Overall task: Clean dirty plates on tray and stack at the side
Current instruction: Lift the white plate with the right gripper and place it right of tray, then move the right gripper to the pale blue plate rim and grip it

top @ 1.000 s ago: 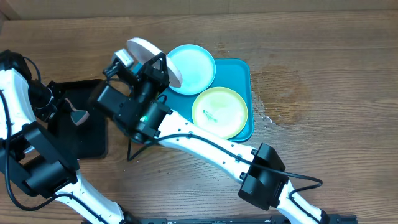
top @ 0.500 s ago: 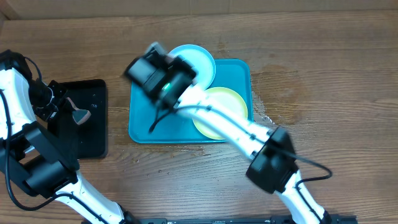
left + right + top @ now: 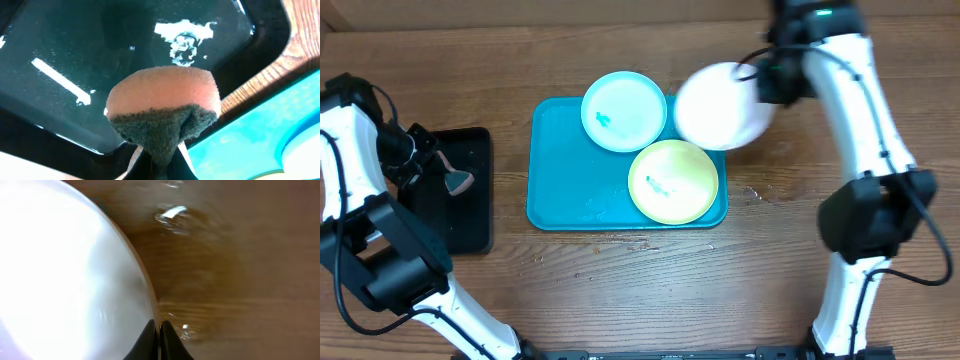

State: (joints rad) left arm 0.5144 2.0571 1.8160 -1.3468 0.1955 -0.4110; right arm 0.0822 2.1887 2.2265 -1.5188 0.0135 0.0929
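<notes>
1. Right gripper is clenched on the rim of the white plate. The plate is lifted and hangs off the gripper's left side. Right wrist view shows the fingertips pinched on the plate edge. The plate face is blown out white, so no smear can be read.
2. Counter: bare wood lies under and to the right of the right gripper. A wet patch sits a bit nearer the robot than the gripper. No plate stack on the counter yet.
3. Tray: left of the right gripper and nearer the robot. The white plate overlaps its far right corner in the overhead view; cannot tell how high above it.
4. Black tray: under the left gripper, well apart from the right gripper.
5. Yellow-green plate: on the tray's near right corner, left of the right gripper and nearer the robot. It has a teal smear and looks uncleaned.
6. Light blue plate: left of the right gripper, just beside the white plate. It sits partly over the tray's far edge and has a teal smear.
7. Sponge: grasped by the left gripper and held over the black tray, away from both smeared plates.
8. Progress, as a judgement: one plate of three is off the tray, probably meant for the side spot. Two dirty plates are left to wipe and nothing is stacked. Early stage, a third done at best.
</notes>
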